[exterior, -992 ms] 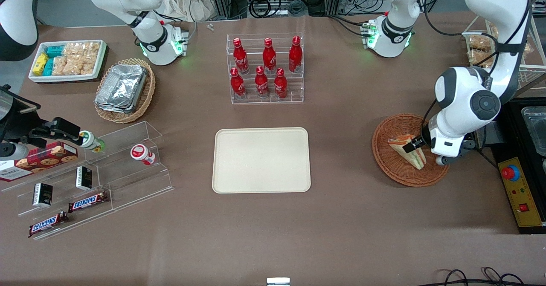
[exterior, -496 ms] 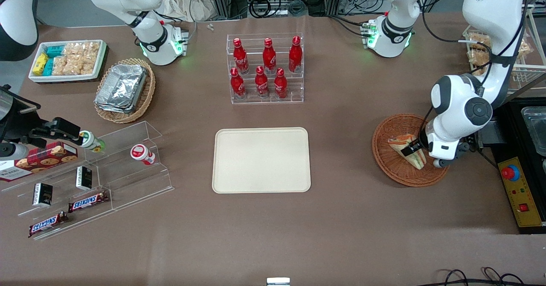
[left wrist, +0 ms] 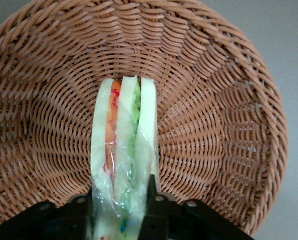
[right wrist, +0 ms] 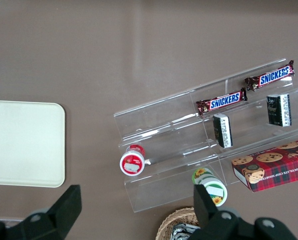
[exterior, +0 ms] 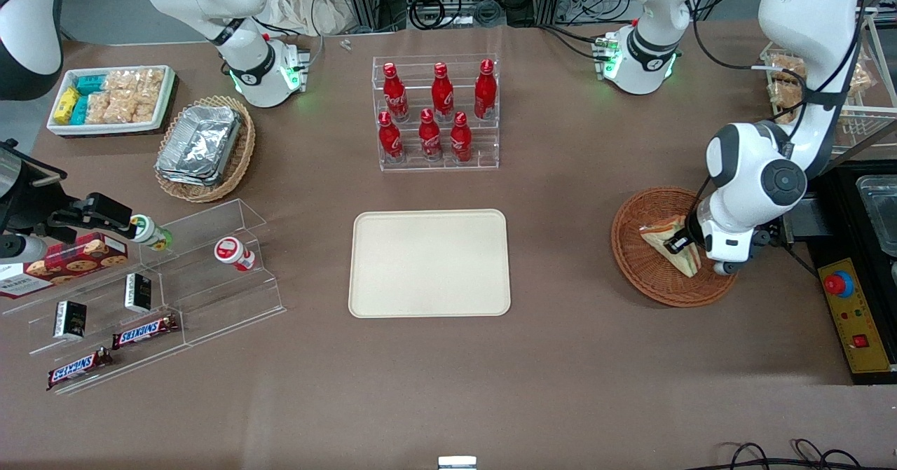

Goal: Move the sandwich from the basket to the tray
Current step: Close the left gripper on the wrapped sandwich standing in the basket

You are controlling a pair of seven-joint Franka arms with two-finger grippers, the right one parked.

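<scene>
The sandwich (exterior: 664,240) (left wrist: 124,135), a wrapped white-bread wedge with orange and green layers, stands on edge in the reddish-brown wicker basket (exterior: 645,274) (left wrist: 213,125) toward the working arm's end of the table. My left gripper (exterior: 678,244) (left wrist: 120,192) is down in the basket. Its two black fingers press against the sandwich's two bread faces at the wide end, so it is shut on it. The cream-beige tray (exterior: 429,262) (right wrist: 24,142) lies flat at the table's middle with nothing on it.
A clear rack of red bottles (exterior: 436,113) stands farther from the front camera than the tray. Toward the parked arm's end are a tan basket of foil containers (exterior: 203,148), a white bin of snacks (exterior: 112,99) and a clear stepped shelf (exterior: 161,288). A control box (exterior: 851,312) lies beside the basket.
The wrist has shifted slightly over the basket and settled lower. The fingers have come in on the sandwich, which has tipped a little toward standing on edge.
</scene>
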